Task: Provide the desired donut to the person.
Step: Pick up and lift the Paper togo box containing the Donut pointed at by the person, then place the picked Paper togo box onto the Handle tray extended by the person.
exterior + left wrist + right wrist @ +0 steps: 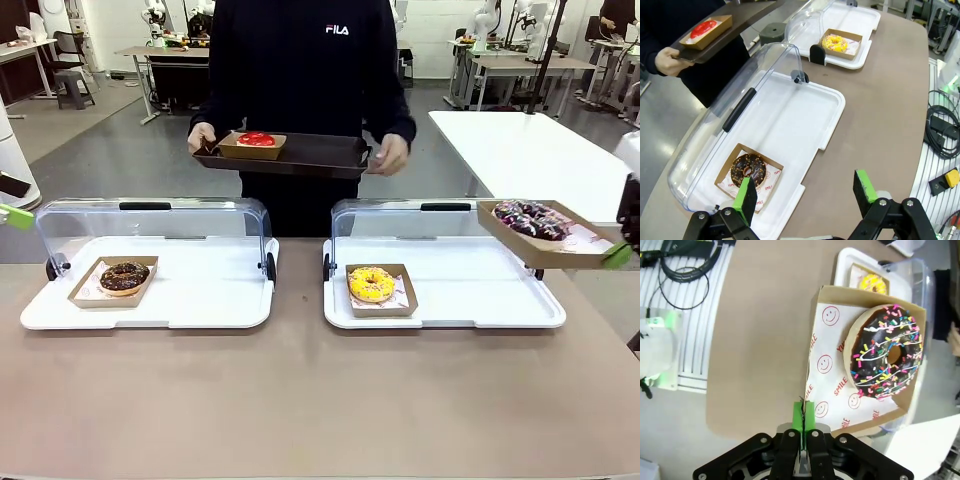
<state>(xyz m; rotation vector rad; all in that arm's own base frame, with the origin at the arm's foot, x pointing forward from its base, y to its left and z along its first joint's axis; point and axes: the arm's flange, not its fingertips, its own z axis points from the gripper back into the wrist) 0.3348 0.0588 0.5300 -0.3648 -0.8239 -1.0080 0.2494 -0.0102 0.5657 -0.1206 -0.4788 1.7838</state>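
Mid-air, rt tool (803, 409) tight on donut box (867, 294)

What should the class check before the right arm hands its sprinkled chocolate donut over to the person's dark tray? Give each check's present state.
1. Right gripper shut on the brown cardboard tray's edge: ok.
2. Chocolate donut with coloured sprinkles lies inside that tray: ok.
3. Cardboard tray held level: not ok, it tilts in the front view.
4. The person holds out a dark rectangular serving tray with bare room beside the red-glazed donut: ok.
5. Left gripper open, off to the left side: ok.
6. This donut is the desired one: cannot tell.
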